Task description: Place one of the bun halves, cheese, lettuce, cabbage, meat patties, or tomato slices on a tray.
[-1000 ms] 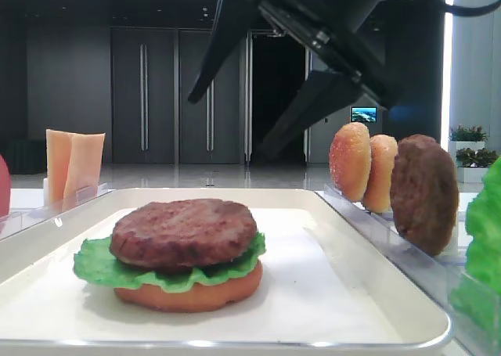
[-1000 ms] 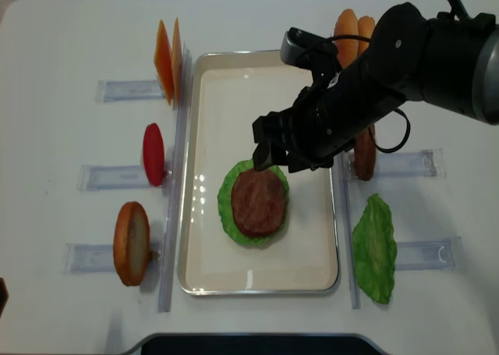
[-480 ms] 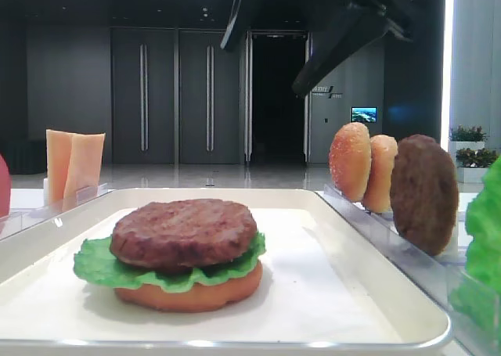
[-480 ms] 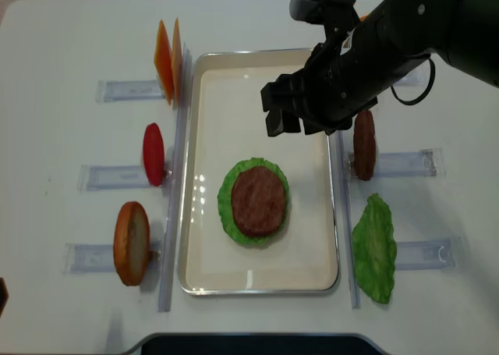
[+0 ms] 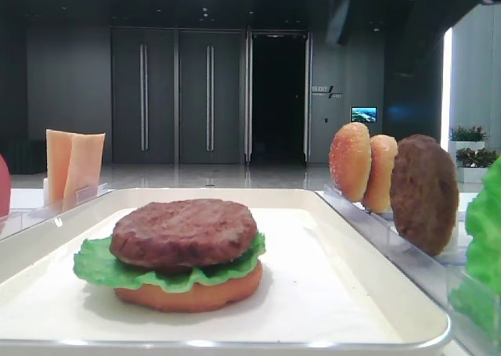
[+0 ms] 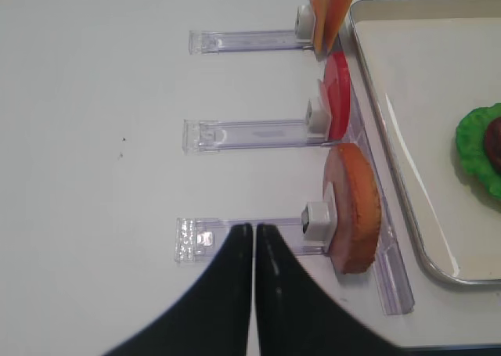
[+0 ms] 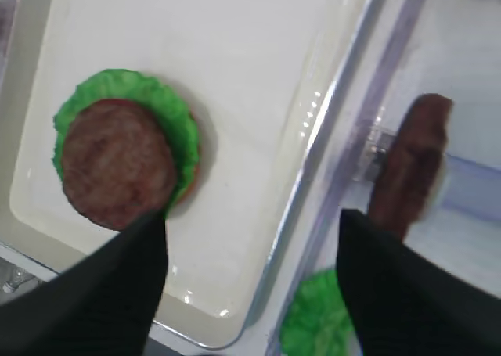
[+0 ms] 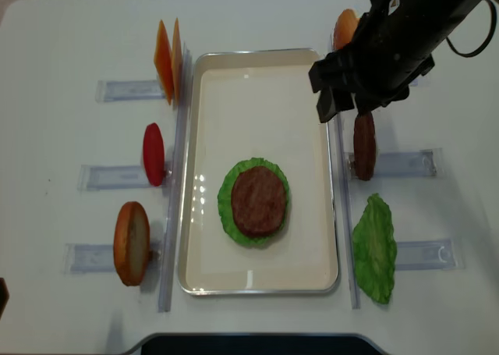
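The right hand [image 8: 337,97], spread and empty, hovers beside the tray [image 8: 258,281]; approach the upright patty [image 8: 364,145] squarely, gripping its faces.

Cream tray [image 8: 195,214] at centre; meat patty [image 8: 258,201] stacked on lettuce leaf [image 8: 227,207]. Left racks: cheese slices [image 8: 167,61], tomato slice [image 8: 153,154], bun half [image 8: 131,243], all on edge. Right: upright patty [image 8: 364,145], loose lettuce [image 8: 375,248]. Right gripper [image 8: 340,101] over tray's right rim, jaws apart.
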